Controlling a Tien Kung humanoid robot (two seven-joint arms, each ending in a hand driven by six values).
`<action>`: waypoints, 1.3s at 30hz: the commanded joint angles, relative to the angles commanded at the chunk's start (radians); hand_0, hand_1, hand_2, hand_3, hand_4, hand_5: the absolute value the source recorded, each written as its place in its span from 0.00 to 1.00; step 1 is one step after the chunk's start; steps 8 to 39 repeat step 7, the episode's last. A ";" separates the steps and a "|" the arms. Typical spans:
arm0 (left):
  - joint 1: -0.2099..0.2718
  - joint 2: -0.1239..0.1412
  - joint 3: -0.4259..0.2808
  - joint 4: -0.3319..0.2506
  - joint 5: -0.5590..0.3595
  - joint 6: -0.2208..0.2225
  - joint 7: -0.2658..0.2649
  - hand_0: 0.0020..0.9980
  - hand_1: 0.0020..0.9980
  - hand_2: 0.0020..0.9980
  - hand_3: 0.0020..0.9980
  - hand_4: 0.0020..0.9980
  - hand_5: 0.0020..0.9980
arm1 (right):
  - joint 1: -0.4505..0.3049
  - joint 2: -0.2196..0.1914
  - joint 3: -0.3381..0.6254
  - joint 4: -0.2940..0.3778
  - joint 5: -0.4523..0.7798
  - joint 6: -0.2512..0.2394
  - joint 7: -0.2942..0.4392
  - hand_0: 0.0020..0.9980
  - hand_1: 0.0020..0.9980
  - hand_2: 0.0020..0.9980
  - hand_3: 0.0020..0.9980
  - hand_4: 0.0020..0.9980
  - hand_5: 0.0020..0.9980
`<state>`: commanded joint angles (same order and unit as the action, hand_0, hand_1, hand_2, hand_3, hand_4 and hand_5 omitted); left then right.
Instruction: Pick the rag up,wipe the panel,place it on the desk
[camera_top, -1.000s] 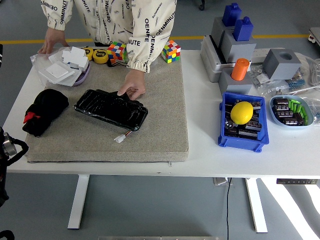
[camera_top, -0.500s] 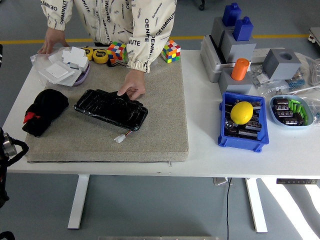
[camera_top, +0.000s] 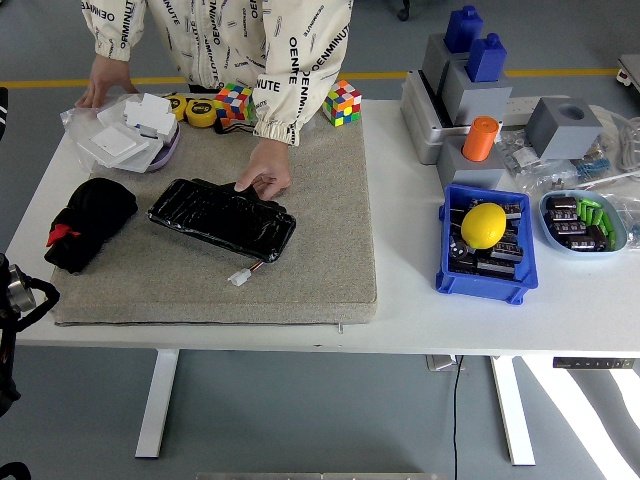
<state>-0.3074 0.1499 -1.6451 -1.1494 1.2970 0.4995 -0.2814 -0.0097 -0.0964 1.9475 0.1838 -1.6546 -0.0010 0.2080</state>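
Head view: the rag (camera_top: 88, 222), black and bunched with a red tag showing, lies on the grey mat (camera_top: 320, 250) near its left edge, just beside the left end of the panel (camera_top: 222, 217). The panel, glossy and black, lies slantwise on the mat with a small white plug (camera_top: 238, 278) trailing from its near corner. A person at the far side of the bench (camera_top: 400, 320) rests one hand (camera_top: 264, 172) on the panel's far edge and the other (camera_top: 103, 80) by a white pile at the far left corner.

Only a dark piece of the robot's left arm (camera_top: 18, 300) shows at the picture's lower left edge, off the bench; whether its hand is apart or together I cannot tell. The right arm is out of view.

The rag lying on the mat fits both a rag waiting to be lifted and one set down after wiping.

Risks, as I judge them: a reach toward the panel could meet the person's fingers on it. A grasp on the bunched rag may catch only a fold. Wiping could push the panel along the mat or snag the plug lead.

Against the earlier frames, rag, panel and the person's hands have not moved; only the arm piece at the left edge has shifted very slightly.
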 joint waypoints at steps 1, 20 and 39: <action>0.001 -0.001 0.001 -0.001 0.000 0.000 0.000 0.53 0.65 0.69 0.71 0.91 0.26 | 0.000 0.000 0.002 0.000 -0.001 0.000 0.000 0.54 0.56 0.49 0.52 0.88 0.35; 0.005 -0.003 0.004 -0.002 0.001 -0.003 0.004 0.53 0.65 0.69 0.70 0.91 0.26 | -0.001 0.000 -0.005 0.000 0.003 0.000 -0.002 0.53 0.56 0.49 0.52 0.88 0.35; 0.005 -0.003 0.004 -0.002 0.001 -0.003 0.004 0.53 0.65 0.69 0.70 0.91 0.26 | -0.001 0.000 -0.005 0.000 0.003 0.000 -0.002 0.53 0.56 0.49 0.52 0.88 0.35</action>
